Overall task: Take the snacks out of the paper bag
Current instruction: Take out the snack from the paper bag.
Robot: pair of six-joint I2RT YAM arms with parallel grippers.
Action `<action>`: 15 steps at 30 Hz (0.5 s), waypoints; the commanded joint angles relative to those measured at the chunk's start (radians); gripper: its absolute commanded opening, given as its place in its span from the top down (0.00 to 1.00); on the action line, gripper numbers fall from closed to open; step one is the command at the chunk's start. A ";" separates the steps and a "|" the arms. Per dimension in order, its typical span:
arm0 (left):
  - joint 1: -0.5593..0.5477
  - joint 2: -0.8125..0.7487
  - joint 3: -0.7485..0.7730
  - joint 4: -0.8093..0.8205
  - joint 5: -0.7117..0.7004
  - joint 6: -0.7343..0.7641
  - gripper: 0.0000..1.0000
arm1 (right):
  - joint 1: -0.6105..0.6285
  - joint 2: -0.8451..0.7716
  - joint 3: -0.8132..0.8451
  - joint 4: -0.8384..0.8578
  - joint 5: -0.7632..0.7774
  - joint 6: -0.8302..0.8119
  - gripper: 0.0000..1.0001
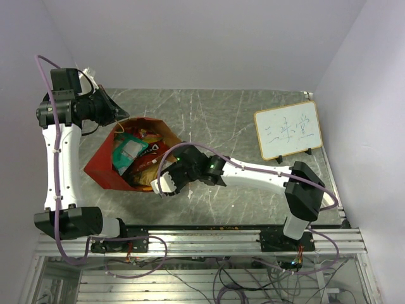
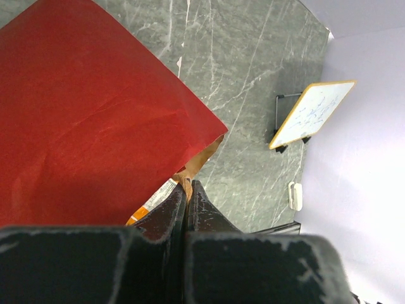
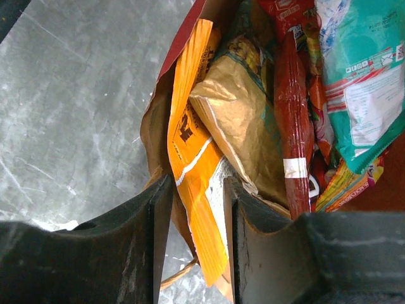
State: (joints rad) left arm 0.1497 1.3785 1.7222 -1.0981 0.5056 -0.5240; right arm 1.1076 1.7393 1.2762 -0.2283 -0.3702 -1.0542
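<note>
The grey marbled table [image 1: 253,120] (surface scratched) stood between plain pale walls [image 1: 209,38]; a small whiteboard [image 1: 288,133] rested on it.

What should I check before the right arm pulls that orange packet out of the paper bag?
1. Left end effector shut on the paper bag rim, holding the mouth open: ok.
2. Orange packet sits between the fingers of the right end effector: ok.
3. Right grip firm on the orange packet: cannot tell.
4. Paper bag wall out of that grip: cannot tell; it lies close alongside.
5. Neighbouring gold packet outside the grip: ok.
6. Bare table beyond the bag for set-down: ok.
</note>
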 commanded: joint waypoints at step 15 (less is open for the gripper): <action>0.013 0.004 0.015 -0.035 0.042 0.015 0.93 | 0.005 0.121 0.045 0.158 0.077 0.011 0.79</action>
State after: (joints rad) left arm 0.1501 1.3785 1.7191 -1.1027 0.5205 -0.5236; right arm 1.1084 1.8400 1.3102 -0.1200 -0.3157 -1.0496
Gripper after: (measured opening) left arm 0.072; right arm 0.218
